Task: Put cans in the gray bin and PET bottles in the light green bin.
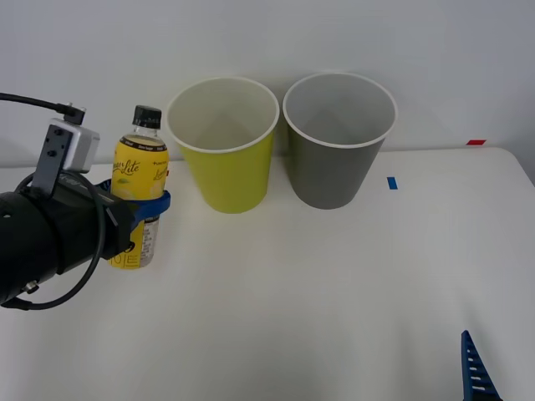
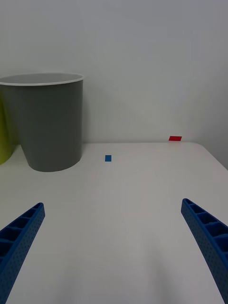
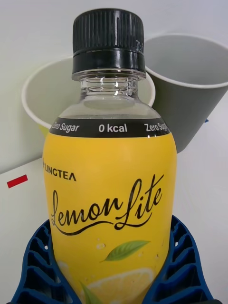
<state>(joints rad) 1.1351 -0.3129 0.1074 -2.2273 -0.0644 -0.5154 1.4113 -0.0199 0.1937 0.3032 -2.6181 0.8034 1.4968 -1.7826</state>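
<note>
Front view: left gripper [image 1: 138, 209] wraps PET bottle [image 1: 139, 171], hiding its middle.

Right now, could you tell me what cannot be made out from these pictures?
- Front view: the left gripper and arm cover the lower side of the PET bottle, so part of its label is hidden.
- Left wrist view: the bottle hides much of the light green bin and part of the gray bin.
- Front view: the right gripper is cut off by the bottom edge.
- Both bins' floors are hidden by their walls.
</note>
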